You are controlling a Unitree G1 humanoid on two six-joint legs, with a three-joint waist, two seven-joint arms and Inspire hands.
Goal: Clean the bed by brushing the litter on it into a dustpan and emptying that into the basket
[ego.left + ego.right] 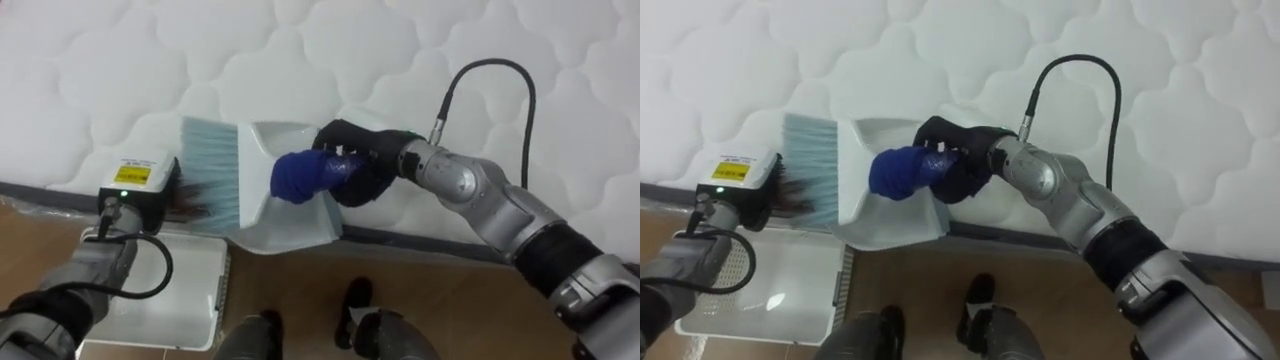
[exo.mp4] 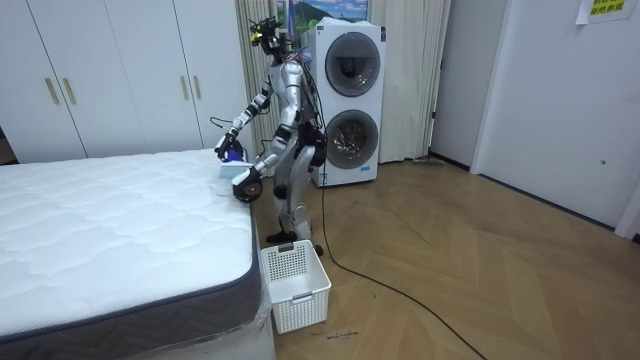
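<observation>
I stand at the edge of the white quilted mattress (image 1: 300,60). My right hand (image 1: 362,168), in a black glove, is shut on the blue handle (image 1: 300,176) of a brush. A white dustpan hangs tilted over the mattress's edge. The brush with pale blue bristles (image 1: 212,168) is over the pan. My left hand (image 1: 188,200) sits just left of the bristles and is shut on the dustpan's handle. In the room view the dustpan (image 2: 238,176) is at the bed's far corner.
A white slatted basket (image 1: 170,290) stands on the wooden floor below my left arm, by the bed's corner (image 2: 294,284). The mattress has a dark grey lower band (image 1: 420,240). Stacked washing machines (image 2: 350,100) stand behind me.
</observation>
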